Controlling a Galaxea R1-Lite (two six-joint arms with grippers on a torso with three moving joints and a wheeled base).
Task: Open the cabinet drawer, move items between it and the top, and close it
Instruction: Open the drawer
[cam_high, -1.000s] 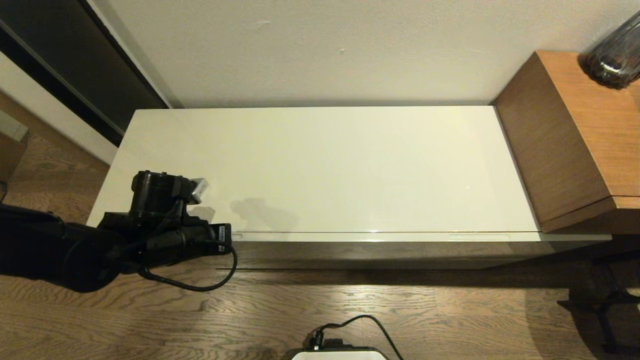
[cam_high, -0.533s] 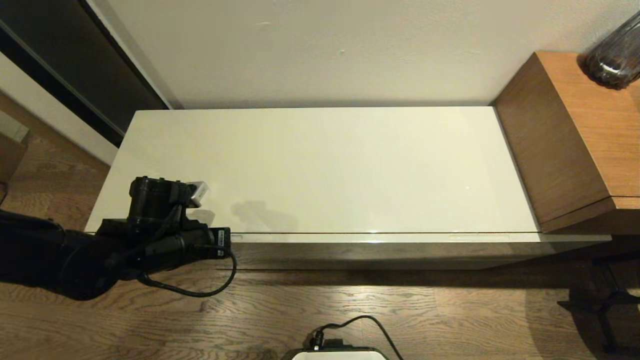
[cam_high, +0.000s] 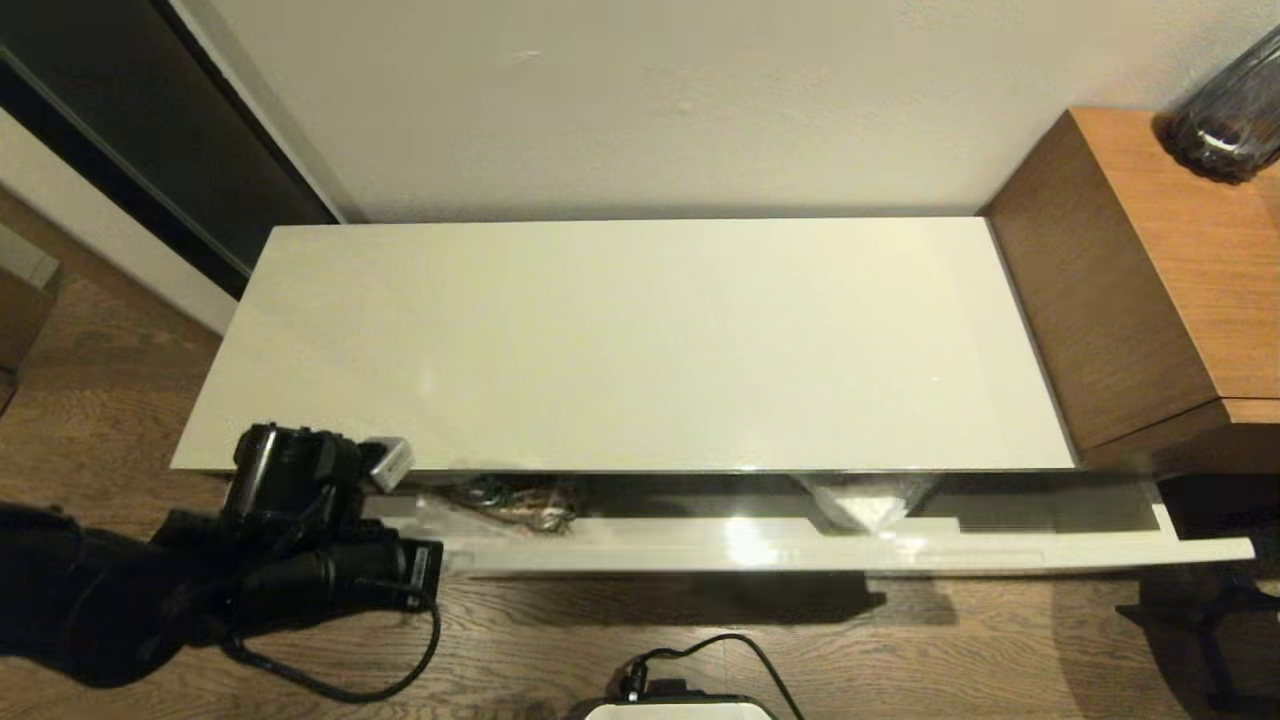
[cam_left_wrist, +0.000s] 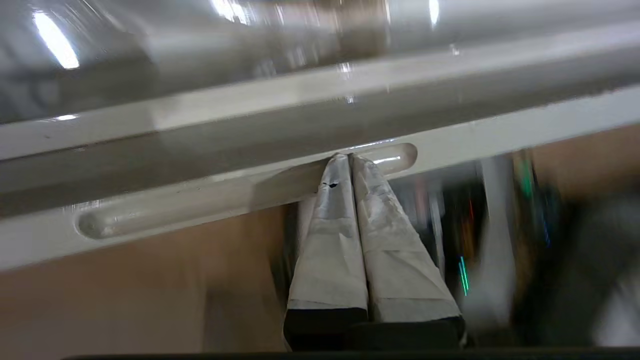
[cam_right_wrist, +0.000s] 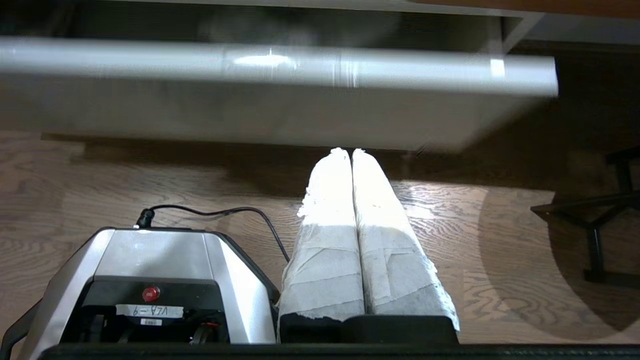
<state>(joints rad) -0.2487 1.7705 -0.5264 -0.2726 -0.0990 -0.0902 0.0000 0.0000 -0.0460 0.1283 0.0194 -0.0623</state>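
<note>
From the head view, we see the cabinet drawer pulled partway out below the front edge of the top, its cream front running nearly the whole width. In the gap between the two, near the left end, lies a brown printed packet under clear plastic; further right a pale shape shows, too dim for us to identify. Our left end effector sits at the drawer's left end, just beside the front edge of the top. A brown wooden desk stands to the right, with a dark glass vase on it.

From the left wrist view, we see the left end effector with its fingers pressed together, the tips set in a slim notch of the drawer front.

From the right wrist view, our right end effector hangs over the wood floor, fingers together and holding nothing, with the drawer front ahead of it and apart from it.
</note>
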